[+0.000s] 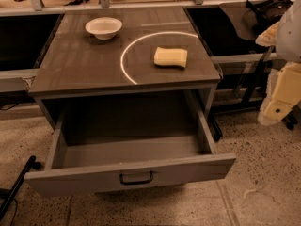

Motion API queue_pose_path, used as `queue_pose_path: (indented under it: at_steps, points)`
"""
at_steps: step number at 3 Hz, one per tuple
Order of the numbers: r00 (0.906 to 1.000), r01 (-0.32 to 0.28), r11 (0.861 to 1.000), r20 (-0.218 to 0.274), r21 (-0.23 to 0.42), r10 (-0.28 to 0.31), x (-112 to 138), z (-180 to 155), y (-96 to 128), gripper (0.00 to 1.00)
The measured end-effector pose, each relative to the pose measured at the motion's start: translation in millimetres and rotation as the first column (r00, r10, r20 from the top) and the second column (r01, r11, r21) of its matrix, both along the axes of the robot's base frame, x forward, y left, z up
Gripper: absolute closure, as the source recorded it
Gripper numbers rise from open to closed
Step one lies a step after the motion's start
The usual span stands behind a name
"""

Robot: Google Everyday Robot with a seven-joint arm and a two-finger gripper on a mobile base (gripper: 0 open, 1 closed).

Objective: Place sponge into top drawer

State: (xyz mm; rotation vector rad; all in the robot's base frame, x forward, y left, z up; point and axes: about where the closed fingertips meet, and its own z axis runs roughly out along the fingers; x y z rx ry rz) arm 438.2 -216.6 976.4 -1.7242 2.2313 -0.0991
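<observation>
The pale yellow sponge (170, 57) lies flat on the right part of the grey-brown cabinet top (80, 65), beside a bright curved line of light. The top drawer (131, 173) is pulled wide open below the top; its inside shows nothing in it, and its dark handle (136, 178) sits at the centre of the front panel. My gripper (274, 111) hangs at the right edge of the view, beside the cabinet, higher than the top and well right of the sponge. It holds nothing that I can see.
A white bowl (103, 28) stands at the back left of the top. A chair with a headset (268, 8) is at the back right. A dark pole (16, 185) leans at the lower left. The floor is speckled stone.
</observation>
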Motion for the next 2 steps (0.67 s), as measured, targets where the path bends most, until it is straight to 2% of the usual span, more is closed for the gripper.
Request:
queue_pose_path:
  at_steps: [1,2]
  points:
    - [1.0000,0.000,1.000,0.000,0.001,0.000,0.5,0.0,0.2,0.00]
    - [0.9998,-0.019,0.999,0.008,0.048,0.018,27.3,-3.4,9.1,0.00]
